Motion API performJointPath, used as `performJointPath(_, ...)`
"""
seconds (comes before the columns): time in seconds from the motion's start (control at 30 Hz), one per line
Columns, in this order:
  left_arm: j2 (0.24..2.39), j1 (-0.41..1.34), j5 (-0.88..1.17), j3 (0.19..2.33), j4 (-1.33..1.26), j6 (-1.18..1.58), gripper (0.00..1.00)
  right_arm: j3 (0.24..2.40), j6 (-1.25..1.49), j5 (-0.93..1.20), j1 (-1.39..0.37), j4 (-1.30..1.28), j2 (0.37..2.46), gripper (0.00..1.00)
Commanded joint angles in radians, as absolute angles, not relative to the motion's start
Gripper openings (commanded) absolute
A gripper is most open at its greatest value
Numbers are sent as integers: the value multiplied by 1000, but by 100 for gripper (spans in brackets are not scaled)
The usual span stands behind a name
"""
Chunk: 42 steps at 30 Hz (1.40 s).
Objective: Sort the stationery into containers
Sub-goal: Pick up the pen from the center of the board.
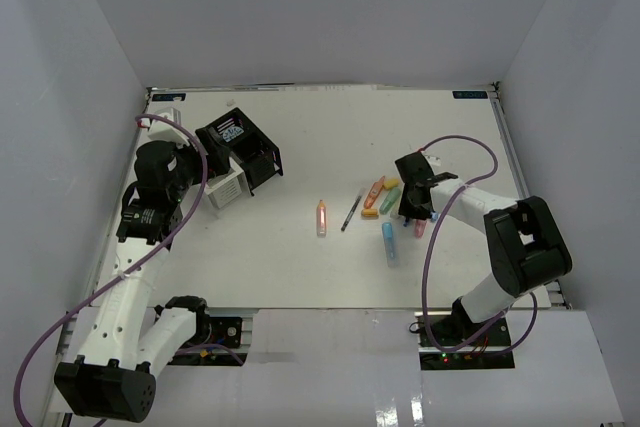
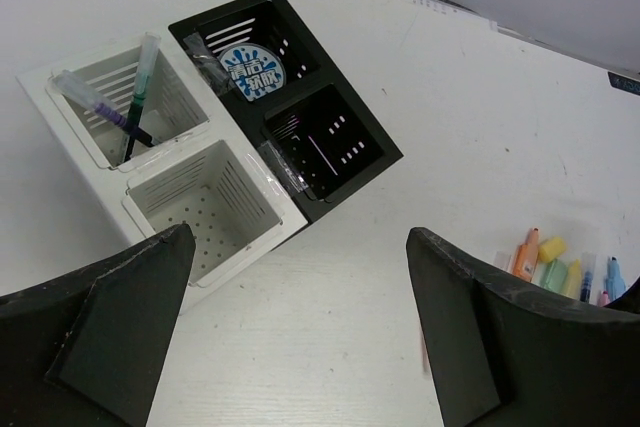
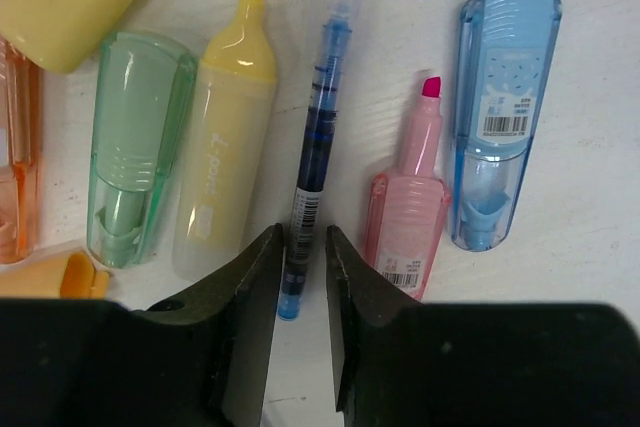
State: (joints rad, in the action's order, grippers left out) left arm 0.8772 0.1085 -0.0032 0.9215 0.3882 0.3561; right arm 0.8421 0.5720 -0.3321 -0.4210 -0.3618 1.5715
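The blue pen [image 3: 315,147] points straight away from the right gripper [image 3: 303,239], whose jaws narrowly straddle its near end (clamped or not, I cannot tell).

Pink highlighter [image 3: 405,209], blue pen [image 3: 311,162]

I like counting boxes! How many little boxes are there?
4, joined together: a white box holding pens, an empty white box next to it, a black box with a round label in it, and a second black box. None looks hidden.
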Motion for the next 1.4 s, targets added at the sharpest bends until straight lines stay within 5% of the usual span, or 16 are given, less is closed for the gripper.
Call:
performJointPath(0.0, 867, 112, -26, 907, 382, 353, 98, 853, 640, -402, -423, -330, 1595, 29)
performJointPath(0.27, 870, 112, -6, 896, 377, 360, 98, 857, 649, -408, -423, -334, 1585, 12)
performJointPath(0.6, 930, 112, 201, 962, 417, 434, 98, 867, 666, -472, -426, -365, 1343, 8)
performJointPath(0.87, 1037, 126, 587, 1101, 433, 610, 98, 672, 313, -82, -475, -8, 964, 8)
performJointPath(1.37, 1221, 601, 296, 1200, 242, 698, 95, 607, 259, 218, -635, 258, 856, 8)
